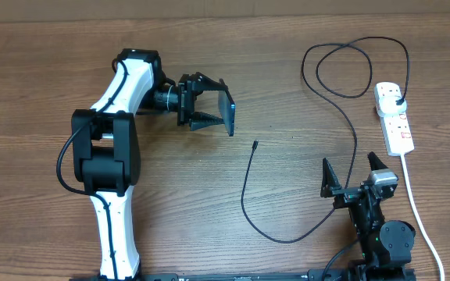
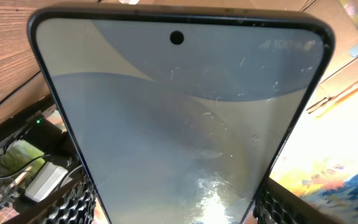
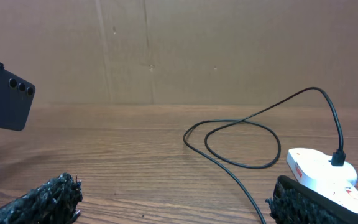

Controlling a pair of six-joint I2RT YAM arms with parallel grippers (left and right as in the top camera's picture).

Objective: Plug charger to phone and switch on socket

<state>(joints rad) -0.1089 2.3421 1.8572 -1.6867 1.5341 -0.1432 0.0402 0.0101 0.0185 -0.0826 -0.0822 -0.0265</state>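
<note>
1. The wood surface (image 1: 37, 78) carries the socket and the charger. The phone is not lying on it.
2. The left end effector (image 1: 219, 105) pinches the phone (image 1: 230, 113) by its two long sides. It holds the phone up off the surface, left of the middle. In the left wrist view the lit screen fills about half of what we can see.
3. The right end effector (image 1: 350, 162) is spread wide and holds nothing. It is raised at the front right, near the cable.
4. The socket (image 1: 394, 117) lies at the far right. I cannot tell if its red switch is on.
5. The charger (image 1: 243, 195) lies in loose loops across the right half of the surface.
6. Its black plug (image 1: 398, 100) sits in the top end of the socket, so that part looks done.
7. Its small tip (image 1: 255, 144) lies bare on the surface, near the phone but not touching it. I think the job has only just begun. The tip has to be picked up and pushed into the phone, then the switch pressed.
</note>
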